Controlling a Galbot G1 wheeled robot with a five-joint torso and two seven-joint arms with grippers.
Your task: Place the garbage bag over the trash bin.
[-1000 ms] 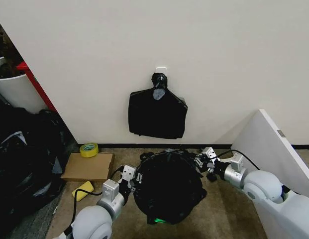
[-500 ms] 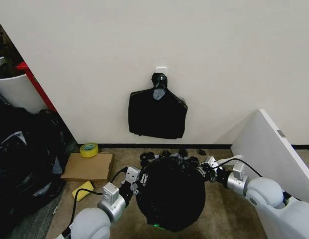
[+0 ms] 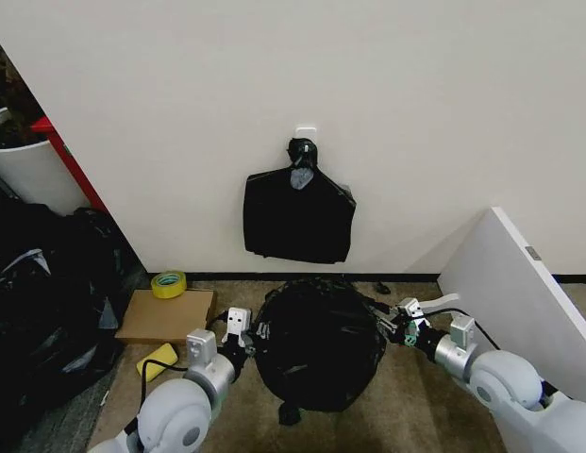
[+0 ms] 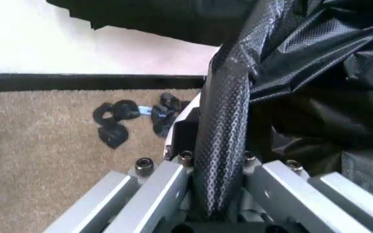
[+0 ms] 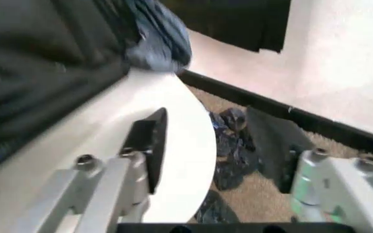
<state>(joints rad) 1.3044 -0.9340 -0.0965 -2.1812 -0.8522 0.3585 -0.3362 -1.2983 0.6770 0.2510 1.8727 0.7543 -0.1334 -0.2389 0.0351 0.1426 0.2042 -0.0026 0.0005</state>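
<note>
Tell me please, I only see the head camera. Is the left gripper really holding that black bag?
Observer: Yes. The left wrist view shows a twisted strip of the garbage bag pinched tight in the left gripper.
Operator: And the other one?
Observer: The right gripper is open, with no plastic in it; one finger lies right by a white surface.
Operator: What's that white thing?
Observer: It's the trash bin. The right wrist view shows its smooth white side bare below the bag's edge.

Left end effector [image 3: 243,332] clamped, right end effector [image 3: 398,322] spread.
</note>
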